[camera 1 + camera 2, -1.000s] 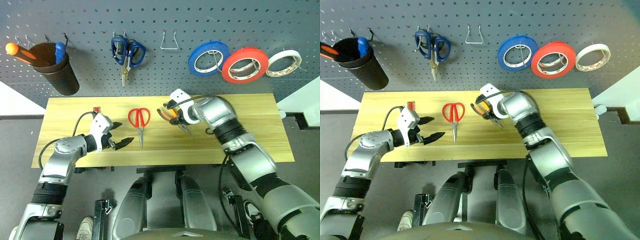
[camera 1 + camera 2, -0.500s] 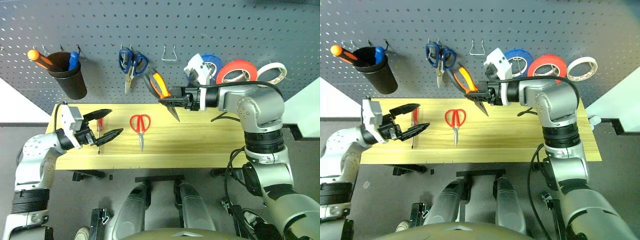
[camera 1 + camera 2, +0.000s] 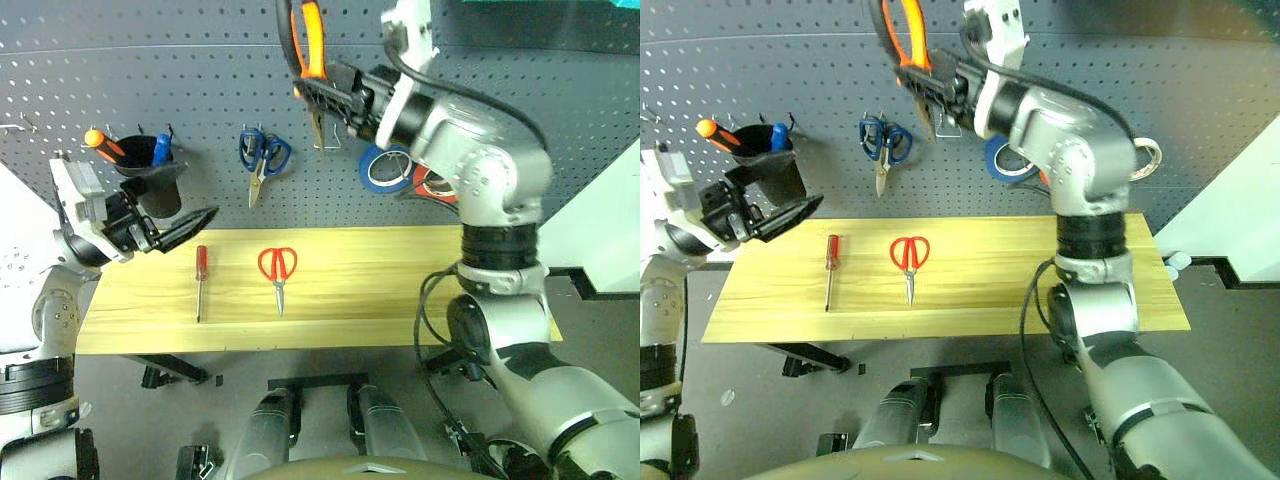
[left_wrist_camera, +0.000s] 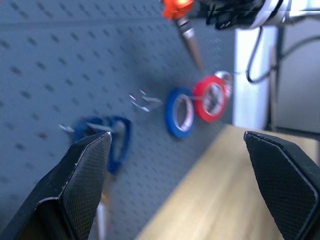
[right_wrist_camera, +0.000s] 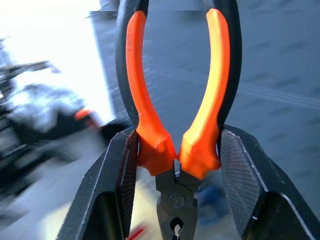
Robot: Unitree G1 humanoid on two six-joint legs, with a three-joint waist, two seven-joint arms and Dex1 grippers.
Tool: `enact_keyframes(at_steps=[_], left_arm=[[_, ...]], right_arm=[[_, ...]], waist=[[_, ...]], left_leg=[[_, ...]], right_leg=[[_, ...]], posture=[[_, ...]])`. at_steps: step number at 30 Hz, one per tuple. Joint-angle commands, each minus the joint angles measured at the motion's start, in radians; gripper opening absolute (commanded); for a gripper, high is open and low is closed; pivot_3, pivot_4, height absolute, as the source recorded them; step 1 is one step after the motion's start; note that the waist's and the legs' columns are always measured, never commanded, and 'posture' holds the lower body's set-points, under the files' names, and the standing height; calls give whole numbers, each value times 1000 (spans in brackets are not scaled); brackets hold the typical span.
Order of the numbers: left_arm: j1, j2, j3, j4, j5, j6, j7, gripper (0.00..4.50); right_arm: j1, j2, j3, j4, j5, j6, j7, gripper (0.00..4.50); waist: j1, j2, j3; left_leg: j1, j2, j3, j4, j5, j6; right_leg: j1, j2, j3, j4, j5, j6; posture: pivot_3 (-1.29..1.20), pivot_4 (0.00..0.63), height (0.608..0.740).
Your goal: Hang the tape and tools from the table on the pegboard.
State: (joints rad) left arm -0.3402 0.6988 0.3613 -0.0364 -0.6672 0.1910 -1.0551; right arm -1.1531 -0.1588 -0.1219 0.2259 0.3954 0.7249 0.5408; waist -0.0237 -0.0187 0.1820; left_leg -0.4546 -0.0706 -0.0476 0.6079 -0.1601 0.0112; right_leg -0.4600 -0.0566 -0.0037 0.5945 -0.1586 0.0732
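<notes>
Left eye view: one screwdriver [image 3: 200,281], one scissors [image 3: 277,272] on table [image 3: 400,290].

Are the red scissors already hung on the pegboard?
No, the red scissors lie flat on the table, beside the red screwdriver, below the pegboard.

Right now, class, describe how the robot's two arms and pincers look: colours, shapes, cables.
Both arms are silver-grey, rounded metal segments with black ribbed joints. The right pincer and left pincer have black tapered, textured fingers on white wrist housings. Black cables loop along the right arm.
</notes>
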Motion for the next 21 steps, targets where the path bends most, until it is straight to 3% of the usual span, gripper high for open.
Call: enact_keyframes(at_steps=[1, 9, 21], left_arm=[[-26, 1, 28, 11, 1, 1, 47, 4470], [-17, 0, 8, 25, 47, -7, 90, 4470], [24, 2, -4, -9, 65, -6, 102, 4470]], right_arm=[[-83, 38, -10, 135, -51, -158, -89, 2039], [-156, 91, 18, 394, -143, -382, -173, 2039], [-112, 83, 64, 554, -249, -528, -218, 2039]], waist=[[-1, 0, -9], [-4, -1, -20], [1, -3, -39]], left_leg=[[2, 0, 1, 0, 0, 0], [12, 2, 15, -10, 1, 0], [14, 10, 20, -10, 1, -1]], right_leg=[[1, 0, 1, 0, 0, 0], [1, 2, 13, 1, 0, 0], [1, 10, 17, 1, 2, -4]], posture=[[7, 42, 731], [27, 40, 731], [38, 48, 731]])
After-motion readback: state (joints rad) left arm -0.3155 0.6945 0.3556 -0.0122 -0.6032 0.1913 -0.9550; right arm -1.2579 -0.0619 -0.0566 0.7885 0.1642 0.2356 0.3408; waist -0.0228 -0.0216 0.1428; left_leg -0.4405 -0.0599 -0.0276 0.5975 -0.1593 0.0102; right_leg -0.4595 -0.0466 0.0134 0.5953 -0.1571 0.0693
